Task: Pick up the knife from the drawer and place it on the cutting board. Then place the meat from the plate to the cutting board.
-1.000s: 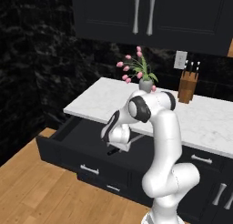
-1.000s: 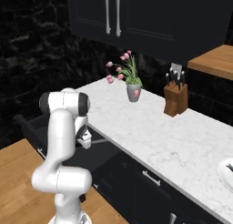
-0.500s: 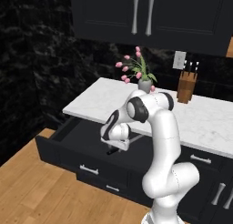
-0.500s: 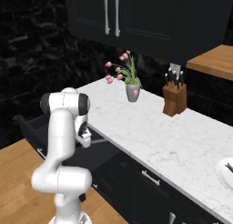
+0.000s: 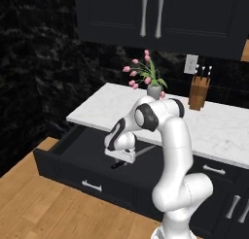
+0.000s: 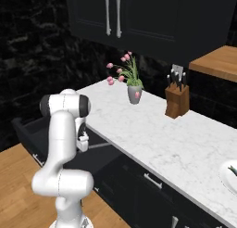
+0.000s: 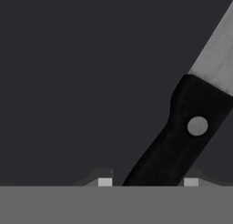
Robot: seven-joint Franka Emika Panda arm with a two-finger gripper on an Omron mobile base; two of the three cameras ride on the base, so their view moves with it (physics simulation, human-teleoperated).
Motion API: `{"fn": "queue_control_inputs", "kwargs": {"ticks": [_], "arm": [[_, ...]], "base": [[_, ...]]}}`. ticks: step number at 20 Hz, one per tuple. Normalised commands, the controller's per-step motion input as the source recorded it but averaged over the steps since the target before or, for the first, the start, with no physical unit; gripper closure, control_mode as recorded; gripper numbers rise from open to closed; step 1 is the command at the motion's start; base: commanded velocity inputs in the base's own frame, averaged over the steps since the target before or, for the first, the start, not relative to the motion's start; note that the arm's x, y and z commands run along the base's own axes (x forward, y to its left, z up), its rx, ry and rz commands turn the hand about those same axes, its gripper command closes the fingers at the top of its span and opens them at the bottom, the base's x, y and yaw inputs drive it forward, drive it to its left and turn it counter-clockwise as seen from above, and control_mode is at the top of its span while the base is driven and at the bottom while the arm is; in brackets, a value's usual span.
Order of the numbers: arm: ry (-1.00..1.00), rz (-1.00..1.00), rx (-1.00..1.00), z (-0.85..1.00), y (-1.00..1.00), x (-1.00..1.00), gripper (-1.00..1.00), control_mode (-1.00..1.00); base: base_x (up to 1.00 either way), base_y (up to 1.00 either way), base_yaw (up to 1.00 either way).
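The wide black drawer stands pulled out under the marble counter, and shows too in the right base view. The knife lies on its floor, silver blade pointing toward the counter. In the hand view its dark handle with a silver rivet runs down between my fingertips. My gripper reaches down into the drawer over the handle. It is open, one fingertip on each side of the handle, the right one close against it. The cutting board is out of view. A pale round rim, perhaps the plate, shows at the right edge.
On the white marble counter stand a vase of pink flowers and a wooden knife block. Black upper cabinets hang above. Narrower black drawers sit right of my arm. A wood floor lies in front.
My gripper has sunk a little lower into the drawer, onto the knife handle. The drawer and knife have moved a little further out.
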Motion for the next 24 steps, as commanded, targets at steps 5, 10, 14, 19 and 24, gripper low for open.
{"fn": "queue_control_inputs", "kwargs": {"ticks": [5,10,14,19,24], "arm": [[-0.06,0.0,0.04,0.09,0.29,-0.72,1.0,-1.0],[0.0,0.0,0.23,0.71,0.19,-0.52,1.0,-1.0],[0.06,0.0,0.14,0.97,0.26,-0.01,1.0,-1.0],[0.13,0.0,0.02,0.89,0.42,-0.01,1.0,-1.0],[0.22,-0.01,0.01,0.98,0.68,-0.06,1.0,-1.0]], "base": [[0.0,0.0,0.0],[0.0,0.0,0.0],[0.0,0.0,0.0],[0.0,0.0,0.0],[0.0,0.0,0.0]]}}
